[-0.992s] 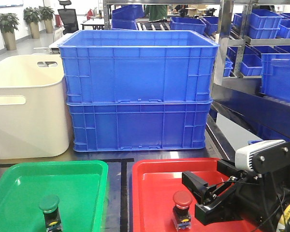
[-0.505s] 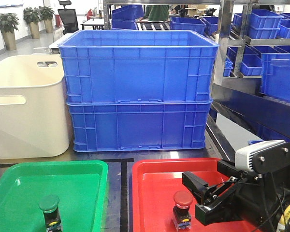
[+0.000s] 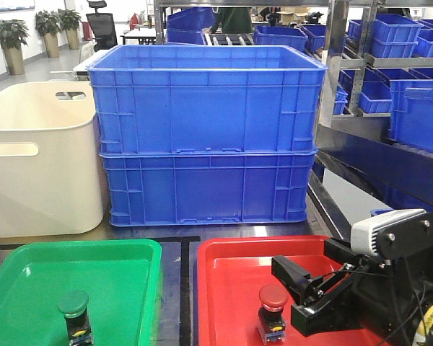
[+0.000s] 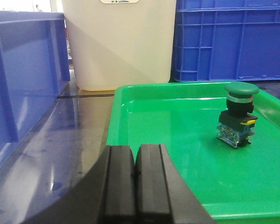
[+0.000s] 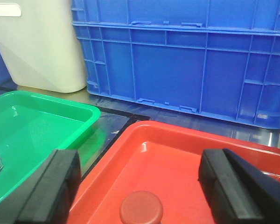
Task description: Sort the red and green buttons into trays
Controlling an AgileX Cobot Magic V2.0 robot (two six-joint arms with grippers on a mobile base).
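Observation:
A red button (image 3: 272, 311) stands upright in the red tray (image 3: 224, 288); its cap shows in the right wrist view (image 5: 141, 212). My right gripper (image 3: 292, 295) is open, its fingers (image 5: 51, 186) wide apart on either side of the red button, not touching it. A green button (image 3: 74, 314) stands upright in the green tray (image 3: 29, 281); it also shows in the left wrist view (image 4: 238, 114). My left gripper (image 4: 136, 179) is shut and empty, over the green tray's near left rim (image 4: 130, 91), apart from the green button.
Two stacked blue crates (image 3: 206, 137) stand behind the trays, with a cream tub (image 3: 40, 158) to their left. A blue crate wall (image 4: 18, 79) is at the left in the left wrist view. Shelving with blue bins (image 3: 404, 72) is at the right.

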